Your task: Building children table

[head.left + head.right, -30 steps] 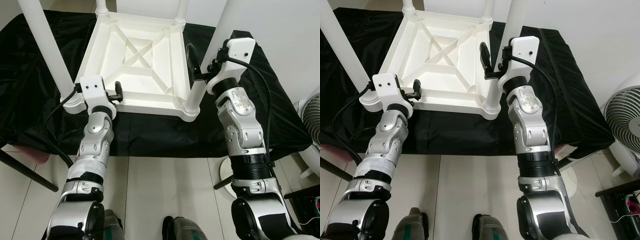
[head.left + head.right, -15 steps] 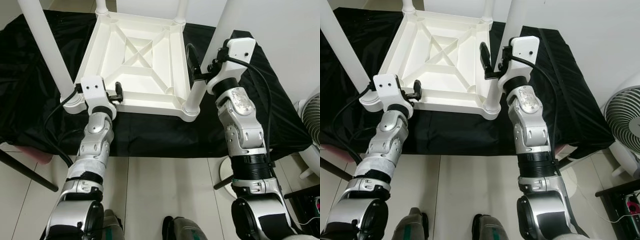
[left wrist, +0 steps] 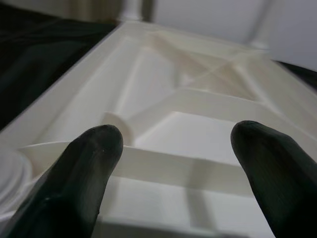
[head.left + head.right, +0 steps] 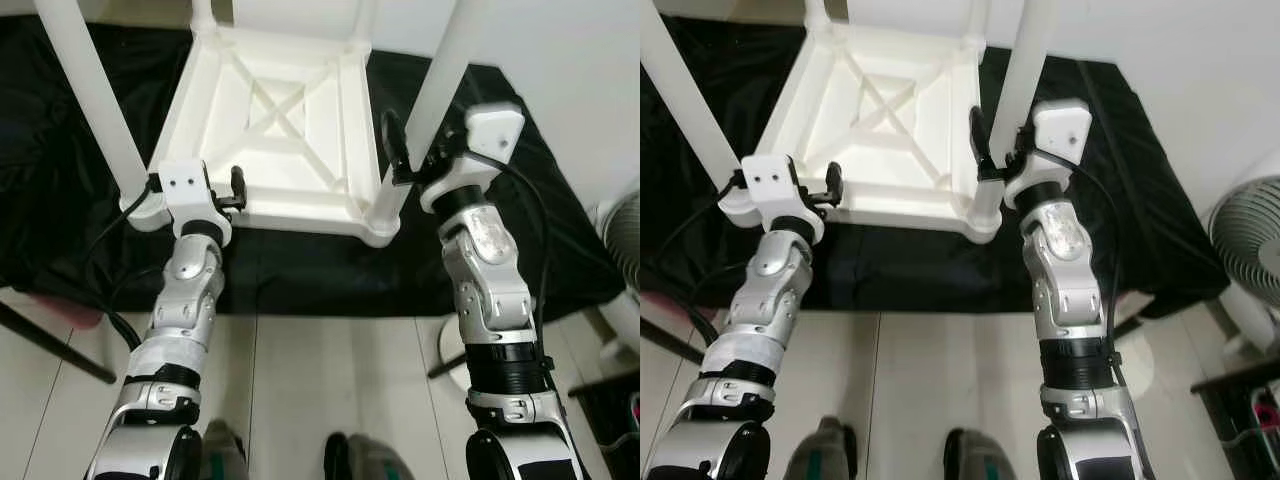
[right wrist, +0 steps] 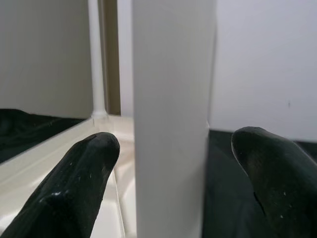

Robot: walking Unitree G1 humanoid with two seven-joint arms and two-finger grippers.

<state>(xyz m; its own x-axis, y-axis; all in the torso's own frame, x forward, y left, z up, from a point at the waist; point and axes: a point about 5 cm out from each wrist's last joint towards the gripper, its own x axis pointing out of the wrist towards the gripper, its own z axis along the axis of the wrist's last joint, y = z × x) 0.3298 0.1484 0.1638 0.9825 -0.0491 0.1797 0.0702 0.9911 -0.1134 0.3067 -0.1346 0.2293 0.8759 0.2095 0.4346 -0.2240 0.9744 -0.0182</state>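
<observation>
The white children's table [image 4: 290, 205] lies upside down on a black cloth, its legs pointing up. My left gripper [image 3: 176, 139] is open at the table's near-left corner, its fingers [image 4: 238, 180] hovering over the front rim and the ribbed underside. My right gripper [image 5: 176, 144] is open around the near-right leg [image 5: 173, 99]. That leg stands between the two fingers with a gap on each side. One right finger [image 4: 392, 135] shows on the inner side of that leg [image 4: 432, 95]. The near-left leg [image 4: 95, 100] rises beside my left wrist.
The black cloth [image 4: 300, 270] covers a low surface whose front edge runs just below the table. Pale floor tiles [image 4: 330, 390] lie in front of it. A white fan [image 4: 1250, 240] stands on the floor at the right. A white wall is behind.
My right wrist has dropped a little lower and to the right along the near-right leg. The left gripper has hardly moved. The head view has shifted slightly and is blurrier.
</observation>
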